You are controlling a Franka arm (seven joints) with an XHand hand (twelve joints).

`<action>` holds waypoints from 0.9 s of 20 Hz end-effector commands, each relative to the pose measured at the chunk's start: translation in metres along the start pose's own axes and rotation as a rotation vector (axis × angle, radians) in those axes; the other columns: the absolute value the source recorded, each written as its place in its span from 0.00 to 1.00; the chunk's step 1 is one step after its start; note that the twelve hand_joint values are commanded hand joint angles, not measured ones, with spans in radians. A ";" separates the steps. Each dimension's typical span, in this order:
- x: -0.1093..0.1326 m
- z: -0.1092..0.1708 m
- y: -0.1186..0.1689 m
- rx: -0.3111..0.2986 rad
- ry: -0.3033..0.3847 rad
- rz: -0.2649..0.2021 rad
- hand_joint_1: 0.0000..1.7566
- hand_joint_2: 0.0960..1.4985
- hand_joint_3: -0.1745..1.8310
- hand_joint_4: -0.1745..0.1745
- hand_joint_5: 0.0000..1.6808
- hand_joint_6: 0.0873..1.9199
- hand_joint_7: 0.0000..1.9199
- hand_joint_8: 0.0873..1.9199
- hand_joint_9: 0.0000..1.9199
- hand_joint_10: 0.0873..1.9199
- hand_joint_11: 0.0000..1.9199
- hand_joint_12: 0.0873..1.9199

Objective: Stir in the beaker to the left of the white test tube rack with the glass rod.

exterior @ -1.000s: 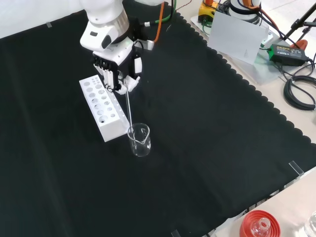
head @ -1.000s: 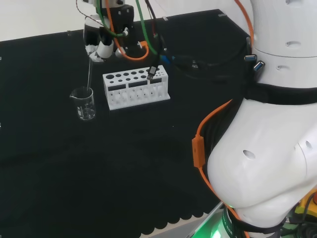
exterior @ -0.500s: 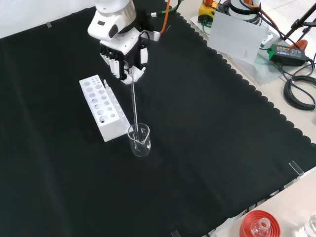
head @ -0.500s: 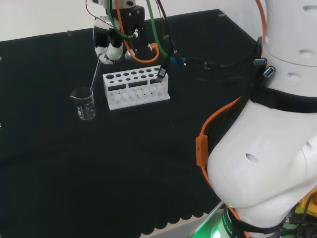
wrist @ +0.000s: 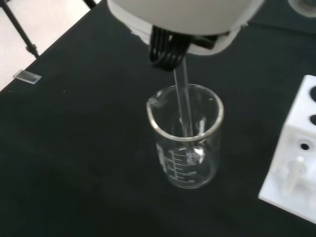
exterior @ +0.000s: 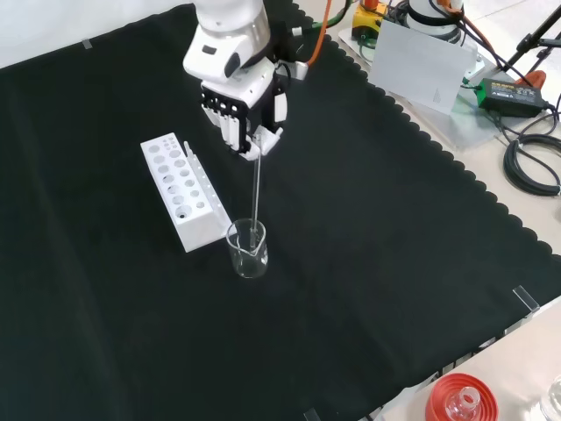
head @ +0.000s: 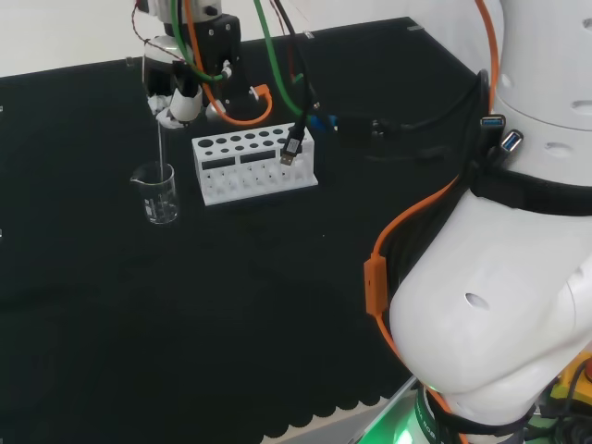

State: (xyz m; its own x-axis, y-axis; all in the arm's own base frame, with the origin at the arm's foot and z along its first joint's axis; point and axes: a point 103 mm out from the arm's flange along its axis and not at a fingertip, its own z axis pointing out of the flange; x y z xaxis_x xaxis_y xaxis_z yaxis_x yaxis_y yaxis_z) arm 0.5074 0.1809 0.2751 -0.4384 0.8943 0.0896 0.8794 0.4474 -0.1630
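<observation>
In the beaker (exterior: 248,251), left of the rack (head: 254,166) in my head view: stirring underway.
My hand's (exterior: 245,118) fingers pinch the glass rod (exterior: 256,193), its tip dipped inside; circling seems left.

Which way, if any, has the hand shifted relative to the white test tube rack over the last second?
Yes. In the front view the hand has moved right and farther back from the rack, glass rod in the beaker.

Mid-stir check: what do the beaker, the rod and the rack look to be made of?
Beaker: clear and glossy, with printed graduations and a pour lip, likely glass, though clear plastic can't be ruled out. Rod held by the robot hand: thin, transparent, straight, apparently glass. Test tube rack: opaque matte white with drilled holes, probably plastic.
</observation>
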 end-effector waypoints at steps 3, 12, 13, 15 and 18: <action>0.022 0.012 0.021 0.028 -0.012 -0.039 0.75 0.36 0.50 0.00 0.71 0.42 0.65 0.41 0.93 0.13 0.87 0.26; 0.021 0.012 0.036 0.048 -0.015 -0.042 0.75 0.36 0.50 0.00 0.71 0.42 0.65 0.41 0.93 0.13 0.87 0.26; 0.020 0.012 0.037 0.050 -0.011 -0.042 0.75 0.36 0.50 0.00 0.71 0.42 0.65 0.41 0.93 0.13 0.87 0.26; 0.015 0.010 0.038 0.050 0.009 -0.042 0.75 0.36 0.50 0.00 0.71 0.42 0.65 0.41 0.93 0.13 0.87 0.26; -0.016 0.002 0.043 0.035 0.046 -0.035 0.75 0.36 0.50 0.00 0.71 0.42 0.65 0.41 0.93 0.13 0.87 0.26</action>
State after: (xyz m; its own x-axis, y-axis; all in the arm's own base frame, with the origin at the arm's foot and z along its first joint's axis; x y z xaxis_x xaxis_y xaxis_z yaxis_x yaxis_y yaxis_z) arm 0.5336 0.2127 0.2621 -0.4747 0.8745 0.0994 0.8514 0.4849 -0.1998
